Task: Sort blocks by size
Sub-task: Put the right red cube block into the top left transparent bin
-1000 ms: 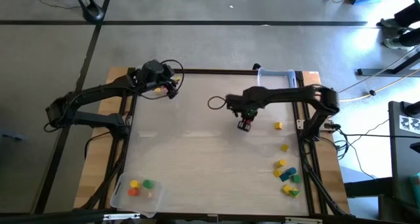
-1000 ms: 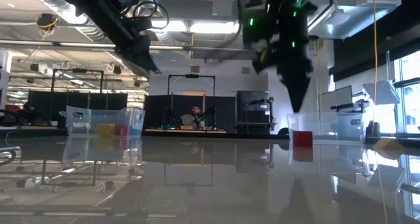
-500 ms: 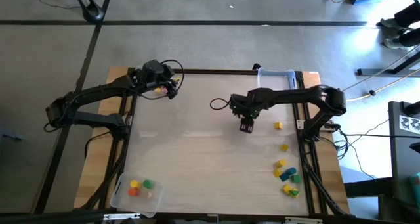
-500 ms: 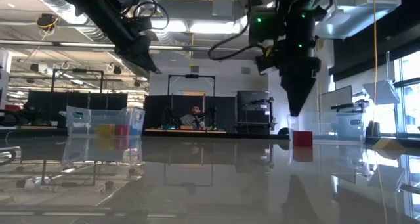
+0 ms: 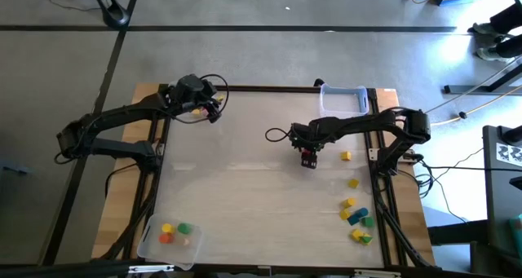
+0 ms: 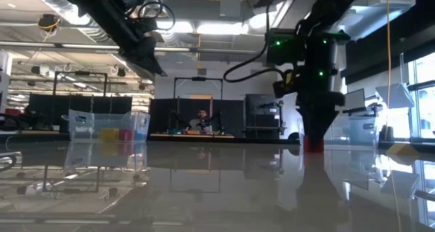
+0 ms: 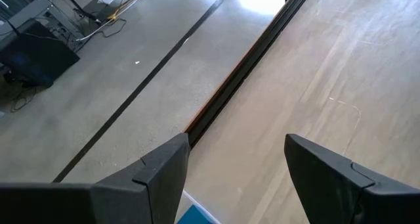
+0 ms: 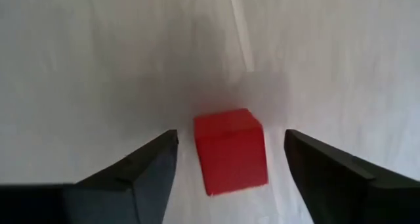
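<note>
A red block (image 8: 230, 152) lies flat on the table right of the middle, also seen in the high view as the red block (image 5: 307, 161). My right gripper (image 8: 231, 135) points down over it, open. Its fingers stand one on each side of the block with a gap to each, and in the low view the right gripper (image 6: 313, 133) hides most of the block. My left gripper (image 5: 214, 111) hangs open above the far left corner, with nothing between its fingers in the left wrist view (image 7: 236, 142).
Loose blocks lie along the right edge: a yellow one (image 5: 346, 156), another yellow one (image 5: 353, 183) and a mixed cluster (image 5: 356, 221). A clear tray (image 5: 167, 239) with four blocks sits at the near left corner. Another clear tray (image 5: 342, 99) stands at the far right.
My right gripper has straightened from a tilt, come down over the red block and opened, so its fingers now stand on either side of it. The red block has stayed where it was on the table.
</note>
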